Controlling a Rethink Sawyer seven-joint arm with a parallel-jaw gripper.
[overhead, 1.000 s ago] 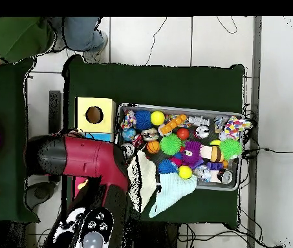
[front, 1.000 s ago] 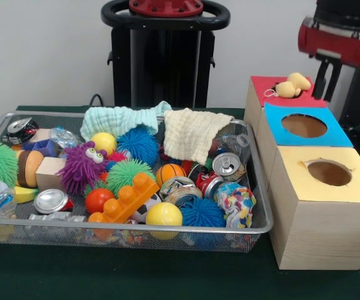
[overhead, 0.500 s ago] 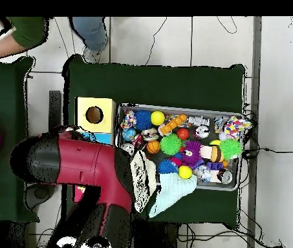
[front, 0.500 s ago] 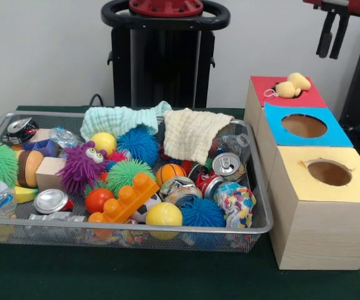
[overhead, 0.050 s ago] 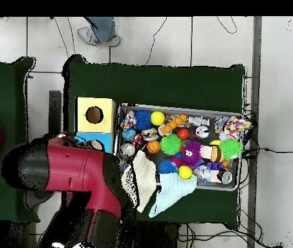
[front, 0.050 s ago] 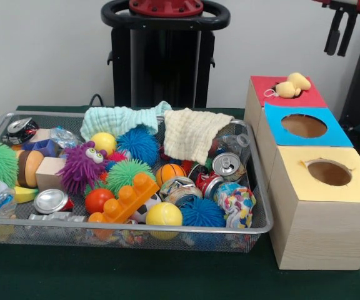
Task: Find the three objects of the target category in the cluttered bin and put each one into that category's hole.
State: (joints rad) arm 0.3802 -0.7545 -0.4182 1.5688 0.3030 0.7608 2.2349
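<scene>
Gripper (front, 0.050 s ago: 341, 31) – narrow, empty, raised | plush toy (front, 0.050 s ago: 291, 85) – lengthwise across red hole

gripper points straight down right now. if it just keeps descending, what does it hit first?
Most likely the red-topped box, near its far right edge, where the yellow plush toy sits in its hole. The gripper hangs above and to the toy's right; depth is unclear, so it could pass behind the box.
</scene>
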